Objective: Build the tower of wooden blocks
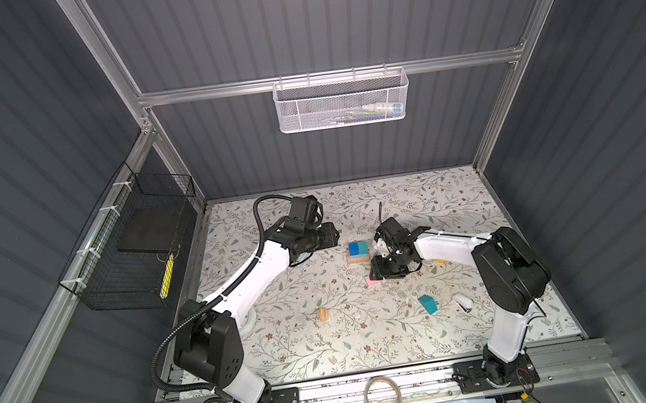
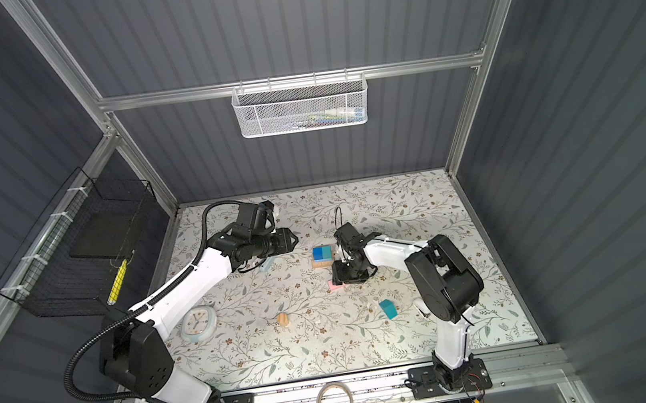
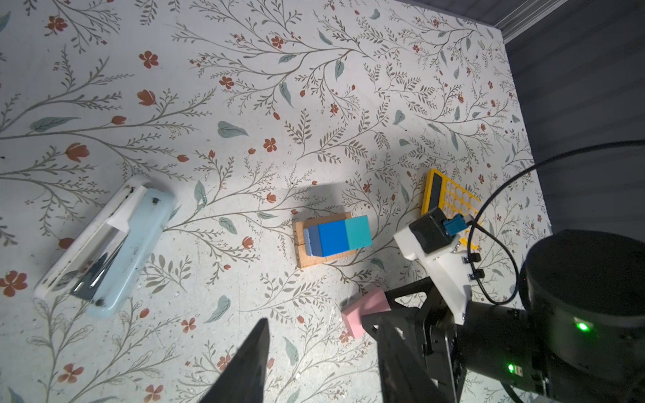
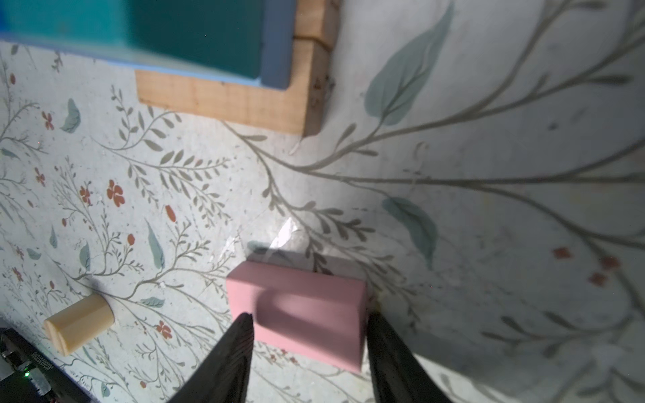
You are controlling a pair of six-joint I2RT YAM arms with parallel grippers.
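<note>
Progress looks to be about halfway, judging by the pieces. The tower has two tan bars side by side on the table, a blue slab across them, and a dark blue and a teal block standing together on top. It sits just beyond the fingertips of the right gripper.

That gripper is down at the table with its fingers on either side of the pink block, which lies flat there. The fingers look to be against its two sides, but whether they pinch it cannot be told. The left gripper hovers partly open and empty, with the tower ahead of it.

Left to stack, it seems, are the pink block, the teal roof piece lying well apart from either gripper, and perhaps the small tan peg off to the right gripper's side.
</note>
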